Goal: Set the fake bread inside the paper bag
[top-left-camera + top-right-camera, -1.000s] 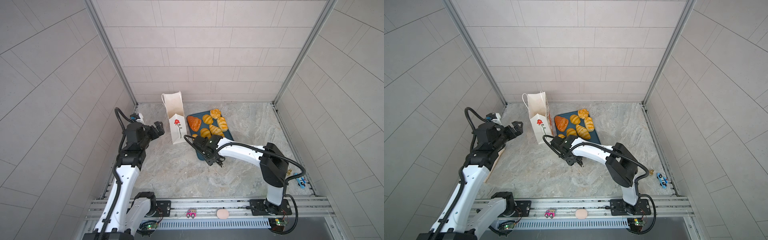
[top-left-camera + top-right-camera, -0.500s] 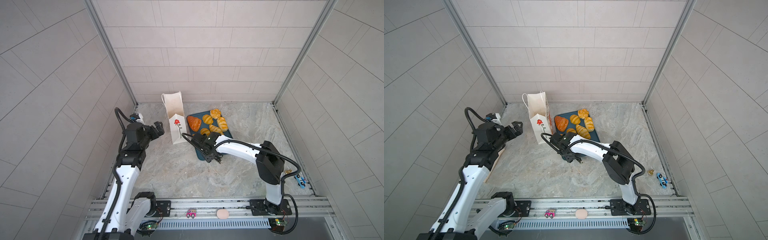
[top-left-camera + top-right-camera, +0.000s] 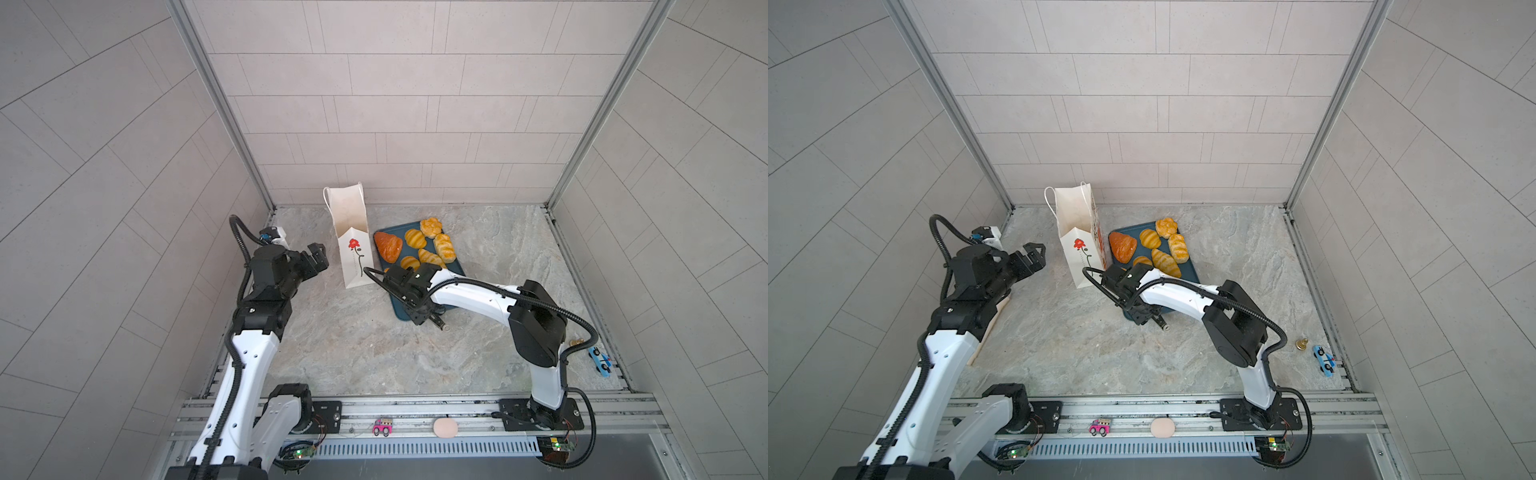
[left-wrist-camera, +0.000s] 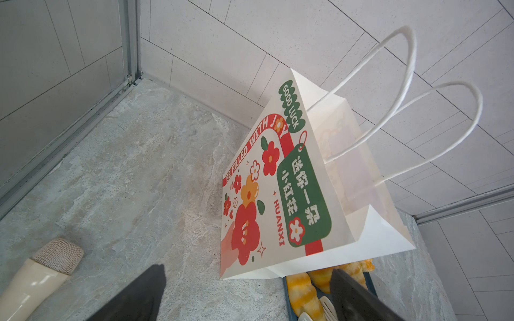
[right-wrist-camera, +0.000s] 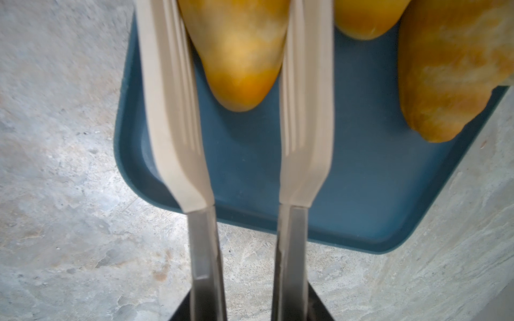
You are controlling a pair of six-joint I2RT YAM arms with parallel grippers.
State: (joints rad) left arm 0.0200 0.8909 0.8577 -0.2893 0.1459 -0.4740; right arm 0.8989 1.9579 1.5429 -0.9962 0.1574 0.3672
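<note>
The right arm reaches low and long toward the paper bag (image 3: 353, 253), its wrist dipped over a corner of the flat dark-blue tray (image 5: 361, 194) that lies just beside the bag. The right gripper (image 5: 239, 33) ends in two long, grooved white blades (image 5: 172, 111), parted. They flank one glossy yellow roll (image 5: 242, 69) and seem to touch its sides, though I cannot tell whether they clamp it. The roll's long axis runs along the blades, with its tapered end toward the wrist. The rest of the fake bread (image 3: 430, 257), striped and shiny, sits on the tray, on the side of the bag away from the left gripper (image 3: 320, 257). That gripper hangs raised near the bag, jaws wide apart, touching nothing. The bag is tall, matte white paper and stands upright, mouth up.
</note>
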